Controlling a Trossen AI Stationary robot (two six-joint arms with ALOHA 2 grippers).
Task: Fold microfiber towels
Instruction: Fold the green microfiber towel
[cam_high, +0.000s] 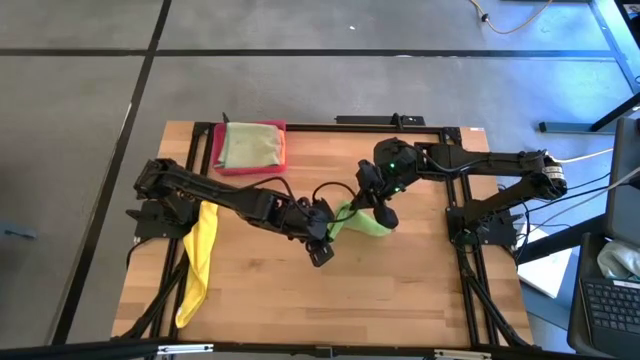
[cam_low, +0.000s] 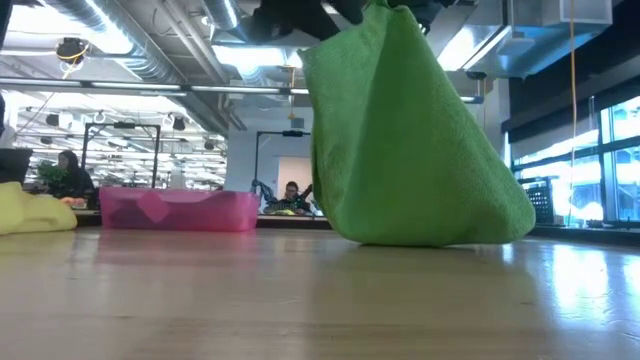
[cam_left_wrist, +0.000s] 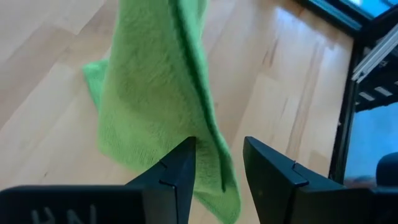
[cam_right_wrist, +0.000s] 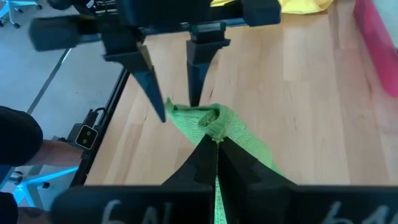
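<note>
A bright green microfiber towel (cam_low: 410, 140) hangs from my right gripper (cam_right_wrist: 216, 146), which is shut on its bunched top above the table's middle. The towel's lower end (cam_low: 430, 235) rests on the wood. My left gripper (cam_left_wrist: 217, 165) is open just left of the towel, with one hanging side edge (cam_left_wrist: 208, 124) between its fingers. A yellow towel (cam_high: 200, 255) lies at the table's left edge. A pale olive towel (cam_high: 250, 145) lies in the pink tray (cam_high: 216, 150) at the far side. My right gripper pinches the green towel's gathered top (cam_right_wrist: 217, 127) between its two fingers, several layers bunched together, coming slanting down from the table's right. The towel hangs below the fingers, spreading wider toward its lower end, which is on the table. Whether my left gripper's fingers touch the towel's edge, I cannot tell.
The pink tray stands at the far left of the table. Black frame rails (cam_high: 460, 200) run along the table's edges. Bare wood (cam_high: 400, 290) lies on the near side of the towel. People sit in the room beyond the table.
</note>
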